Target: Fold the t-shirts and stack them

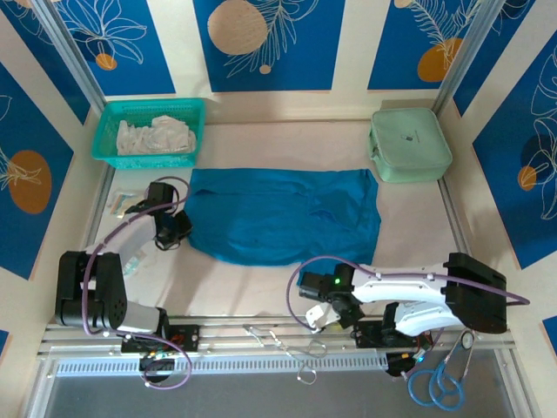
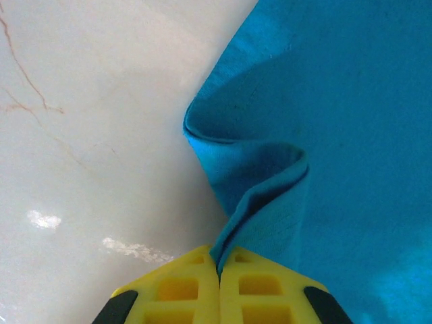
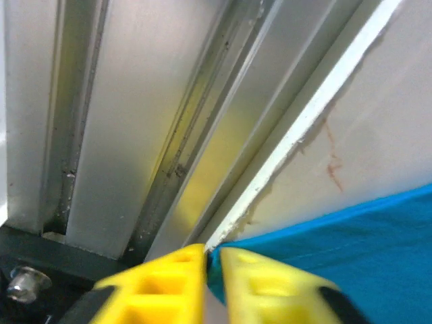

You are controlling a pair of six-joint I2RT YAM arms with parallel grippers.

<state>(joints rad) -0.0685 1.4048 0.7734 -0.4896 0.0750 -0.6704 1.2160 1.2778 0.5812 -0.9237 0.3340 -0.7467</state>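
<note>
Top external shows the plain teal-blue thin-fabric t-shirt (image 1: 278,213) spread flat, just right of and nearer than the green mesh plastic basket (image 1: 103,144). Straight in front of the basket, the left gripper (image 2: 218,262) is clamped on a raised pleat at the cloth's edge. Well off to the basket's near right, the right gripper (image 3: 212,260) is closed, seemingly with only a sliver of fabric between its tips. That thin bite could slip under pull, and uneven lifting would bunch the fold.

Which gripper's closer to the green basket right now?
Left. The left gripper sits a little nearward of the green basket, pinching the t-shirt at its left edge; the right gripper is well away, near the table's front edge.
</note>
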